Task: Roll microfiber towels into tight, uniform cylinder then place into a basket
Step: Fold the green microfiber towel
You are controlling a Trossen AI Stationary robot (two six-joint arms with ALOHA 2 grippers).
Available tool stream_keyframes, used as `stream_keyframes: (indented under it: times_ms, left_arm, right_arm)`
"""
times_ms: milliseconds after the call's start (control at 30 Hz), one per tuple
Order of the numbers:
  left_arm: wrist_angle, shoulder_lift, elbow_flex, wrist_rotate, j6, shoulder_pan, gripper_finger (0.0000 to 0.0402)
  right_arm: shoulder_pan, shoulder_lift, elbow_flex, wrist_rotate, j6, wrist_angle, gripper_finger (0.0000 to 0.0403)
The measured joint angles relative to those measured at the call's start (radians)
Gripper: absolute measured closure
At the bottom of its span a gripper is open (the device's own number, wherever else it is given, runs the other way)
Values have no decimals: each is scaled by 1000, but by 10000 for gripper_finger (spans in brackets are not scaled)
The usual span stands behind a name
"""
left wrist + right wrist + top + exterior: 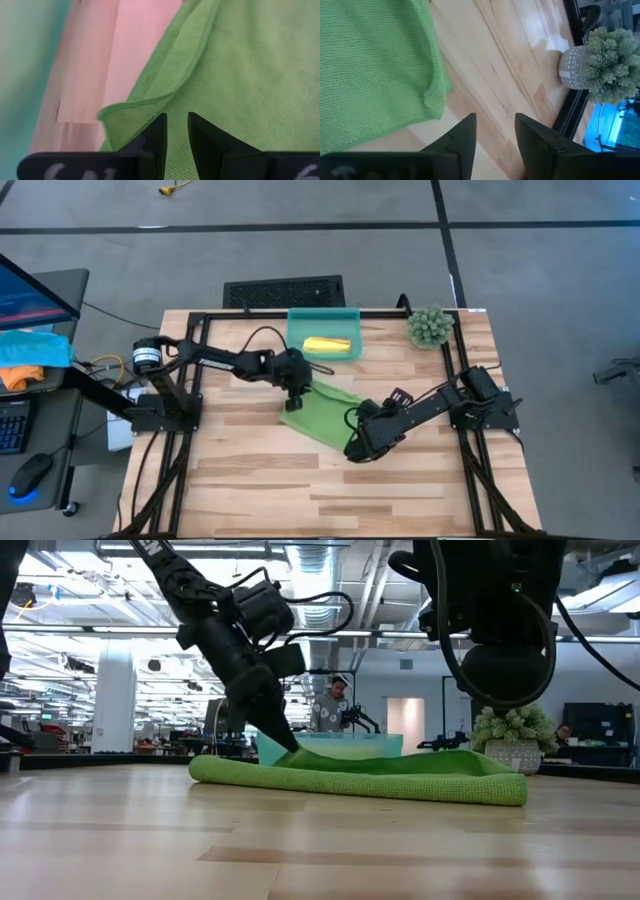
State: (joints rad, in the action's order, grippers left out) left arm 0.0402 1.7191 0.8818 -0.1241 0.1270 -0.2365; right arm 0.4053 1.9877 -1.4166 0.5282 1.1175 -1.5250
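The left claw [297, 394], fingers narrowly parted and empty, sits on the green towel's [322, 417] basket-side corner; the right claw [495, 131], open, hovers off its opposite edge.

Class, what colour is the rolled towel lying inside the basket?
Bright yellow: the rolled towel lies in the teal basket, clearest in the high view.

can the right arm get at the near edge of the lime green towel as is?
Probably yes. The right gripper hangs open just off the lime green microfiber towel, bare wooden table under it. The left gripper is at the towel's far edge.
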Motion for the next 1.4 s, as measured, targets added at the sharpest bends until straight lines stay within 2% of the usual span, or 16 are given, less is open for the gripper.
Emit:
stream_keyframes:
  times_ms: [133,300,500,633,767,967,1233,1400]
  left_arm:
    - [1,0,0,-55,-8,-29,334]
    - [2,0,0,-63,-7,-39,334]
    - [18,0,1,-167,-4,-40,334]
    - [43,0,1,-183,6,-38,334]
    - [38,0,1,-179,8,-38,334]
    - [17,0,1,-178,44,-38,334]
    - [13,0,1,-147,52,-55,334]
    - [18,0,1,-145,53,-59,334]
  right_arm:
    - [-2,0,0,-3,-16,30,251]
    - [-2,0,0,-19,-100,118,264]
    - [-5,0,0,-102,-334,314,284]
    - [-37,0,0,-147,-468,383,296]
    - [-87,0,6,-149,-483,385,307]
    - [-150,0,87,-143,-487,417,313]
    - [-226,0,118,-93,-411,419,313]
    - [-217,0,118,-103,-410,422,313]
